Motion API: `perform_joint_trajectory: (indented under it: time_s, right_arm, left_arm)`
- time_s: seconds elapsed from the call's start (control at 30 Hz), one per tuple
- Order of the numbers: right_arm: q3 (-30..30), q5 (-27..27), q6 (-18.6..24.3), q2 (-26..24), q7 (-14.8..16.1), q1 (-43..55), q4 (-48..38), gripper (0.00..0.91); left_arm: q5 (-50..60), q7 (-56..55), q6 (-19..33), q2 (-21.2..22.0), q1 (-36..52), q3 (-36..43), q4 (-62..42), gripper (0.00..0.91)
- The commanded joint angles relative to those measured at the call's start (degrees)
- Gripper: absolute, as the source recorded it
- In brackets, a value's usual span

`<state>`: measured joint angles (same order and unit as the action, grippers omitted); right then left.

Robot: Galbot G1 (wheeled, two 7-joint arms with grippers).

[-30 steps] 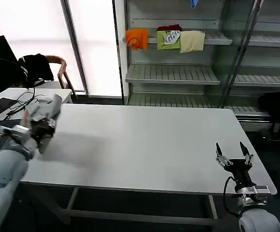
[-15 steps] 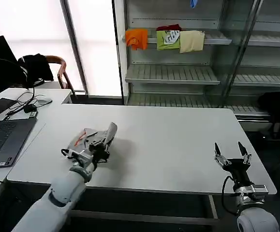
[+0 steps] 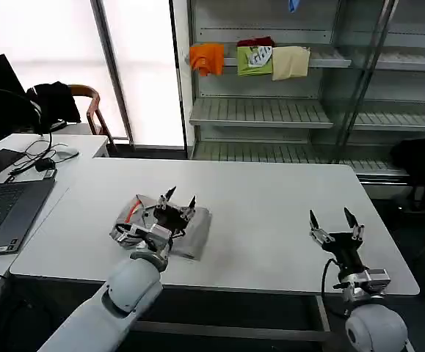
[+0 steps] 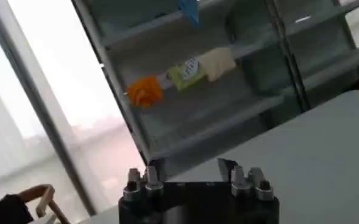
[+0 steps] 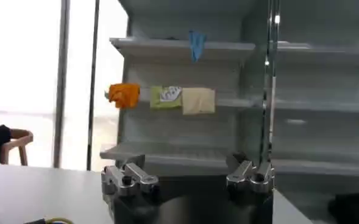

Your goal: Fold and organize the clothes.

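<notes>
Grey shirt (image 3: 190, 229) on table (image 3: 271, 213), partly hidden by left hand (image 3: 180, 198), fingers apart, right hand (image 3: 331, 218) apart

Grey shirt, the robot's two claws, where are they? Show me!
grey shirt (image 3: 196, 229), head view, on the bare cloth beside the claw.
left gripper (image 3: 180, 199), head view, between its open fingertips.
right gripper (image 3: 329, 217), head view, between its open fingertips.

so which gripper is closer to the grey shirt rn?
Left. The left gripper sits open right over the grey shirt; the right gripper is open, well off beside it near the table's edge.
</notes>
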<state>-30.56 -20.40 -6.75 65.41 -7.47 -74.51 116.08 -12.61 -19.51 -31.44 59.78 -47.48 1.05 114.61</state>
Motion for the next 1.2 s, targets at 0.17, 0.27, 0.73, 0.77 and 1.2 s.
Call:
perform_joint_trajectory:
  time_s: [0.17,0.27,0.73,0.77,1.2]
  right_arm:
    - [20.92,-2.88,-14.48,7.63,-2.39,19.37,-6.68,0.907]
    - [25.79,-2.94,-15.98,9.25,-3.41,21.95,-10.44,0.907]
    - [32.76,-13.86,-22.82,17.29,-5.62,25.15,-20.82,0.907]
    - [32.81,-14.11,-22.83,17.24,-5.56,25.08,-20.8,0.907]
    - [32.35,-14.75,-22.09,16.97,-5.74,24.24,-20.65,0.02]
  left_arm:
    - [7.86,9.05,5.17,-3.07,-18.88,-22.16,9.67,0.907]
    - [1.4,15.06,10.09,-2.08,-22.76,-28.3,8.15,0.907]
    - [-2.39,15.75,10.96,0.47,-25.37,-29.05,7.28,0.907]
    - [-2.36,15.75,10.94,0.52,-25.34,-28.88,7.2,0.907]
    - [-1.94,16.15,10.87,1.03,-24.57,-27.22,6.33,0.907]
